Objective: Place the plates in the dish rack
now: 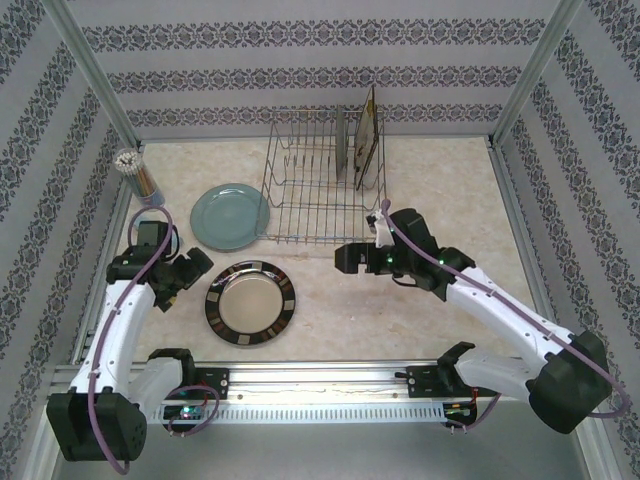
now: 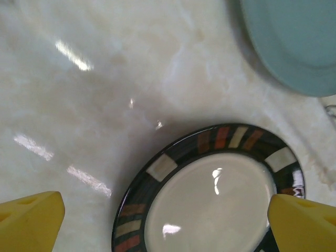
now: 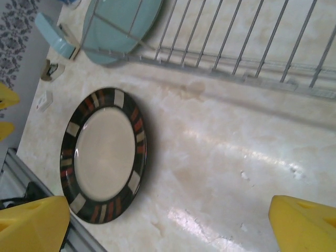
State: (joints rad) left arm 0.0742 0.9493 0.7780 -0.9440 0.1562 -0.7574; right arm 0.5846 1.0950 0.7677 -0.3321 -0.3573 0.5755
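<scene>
Rail [image 1: 320, 375] of pale metal runs along the near edge of the tabletop [image 1: 450, 210], carrying both arm bases. Just beyond it the dark-brown-rimmed plate [image 1: 250, 303] lies flat, its near rim close to the rail, with bare tabletop around the rest of it. The left jaws stand wide and empty just left of this plate; in the left wrist view its rim sits between their yellow tips [image 2: 31, 223]. The right jaws, equally wide and holding nothing, hang to the plate's right over an open stretch of tabletop before the dish rack [image 1: 300, 215].

Farther back on the left, the light-blue plate [image 1: 230, 216] lies flat, its right rim meeting the rack's near left corner; whether they touch I cannot tell. Inside the rack, the square cream floral plate [image 1: 370, 135] and a grey plate [image 1: 343, 150] stand upright at the far right end, leaving the other tines free. A glittery tumbler [image 1: 137, 172] stands by the left wall [image 1: 50, 180].
</scene>
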